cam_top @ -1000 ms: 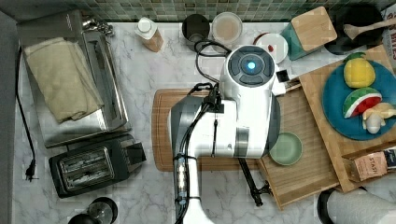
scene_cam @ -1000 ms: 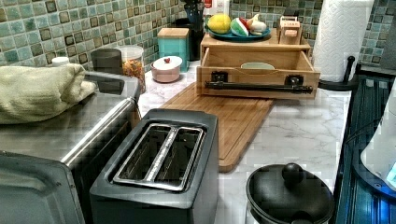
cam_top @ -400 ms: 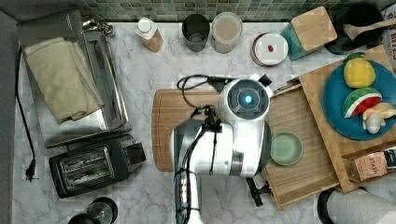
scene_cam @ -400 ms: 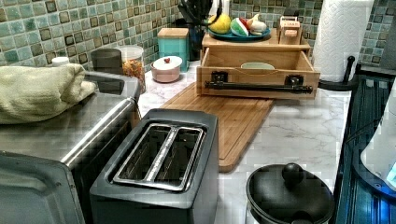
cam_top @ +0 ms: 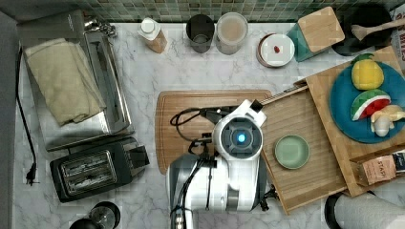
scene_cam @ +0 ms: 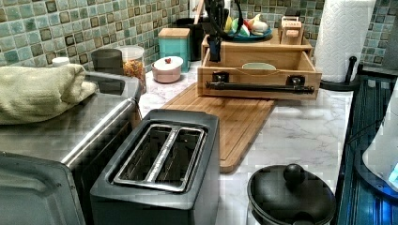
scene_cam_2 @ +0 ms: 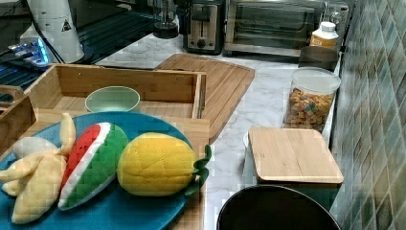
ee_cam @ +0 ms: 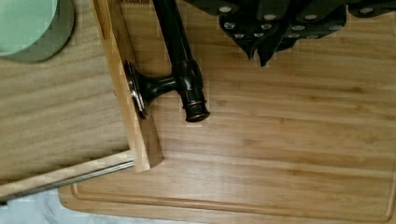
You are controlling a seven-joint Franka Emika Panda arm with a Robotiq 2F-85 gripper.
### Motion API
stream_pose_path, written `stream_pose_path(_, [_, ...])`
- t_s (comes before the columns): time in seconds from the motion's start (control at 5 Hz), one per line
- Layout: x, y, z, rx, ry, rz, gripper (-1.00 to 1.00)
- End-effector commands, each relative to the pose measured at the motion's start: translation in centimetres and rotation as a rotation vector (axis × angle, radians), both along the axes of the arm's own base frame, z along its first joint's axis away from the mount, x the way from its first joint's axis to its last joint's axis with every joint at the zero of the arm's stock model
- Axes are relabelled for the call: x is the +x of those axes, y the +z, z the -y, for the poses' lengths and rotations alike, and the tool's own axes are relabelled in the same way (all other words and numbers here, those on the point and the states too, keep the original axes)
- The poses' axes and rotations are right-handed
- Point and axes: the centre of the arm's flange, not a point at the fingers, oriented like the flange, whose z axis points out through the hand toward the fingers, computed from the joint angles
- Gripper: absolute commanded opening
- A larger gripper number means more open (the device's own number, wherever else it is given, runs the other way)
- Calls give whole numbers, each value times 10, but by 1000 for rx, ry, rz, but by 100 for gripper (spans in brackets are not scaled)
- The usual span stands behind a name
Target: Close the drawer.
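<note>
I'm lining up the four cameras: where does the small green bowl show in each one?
Top view: green bowl on the open drawer floor, right of the arm.
Left view: its rim peeks over the drawer front.
Right view: left of middle, inside the drawer.
Wrist view: in a corner.
Shared landmark: the drawer.

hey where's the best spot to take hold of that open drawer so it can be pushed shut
Probably the dark bar handle across the drawer front, near its middle, coming from the cutting board side. The bar stands off the front on two posts, leaving room for fingers, and a centred push should keep the drawer sliding straight. The green bowl rides inside.
</note>
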Motion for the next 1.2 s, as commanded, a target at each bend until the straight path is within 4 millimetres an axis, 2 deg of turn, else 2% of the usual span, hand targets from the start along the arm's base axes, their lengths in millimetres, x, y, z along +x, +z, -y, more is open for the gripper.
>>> stream_pose_path(0.2, [-36,-45,-24,-70,258,-76,-100])
stream_pose_path(0.8, [-82,-97,-5,-102,387,-92,-100])
stream_pose_path(1.0, [-88,-116,4,-84,416,-110,-100])
stream_pose_path(1.2, [-91,-124,15,-92,436,-123,-100])
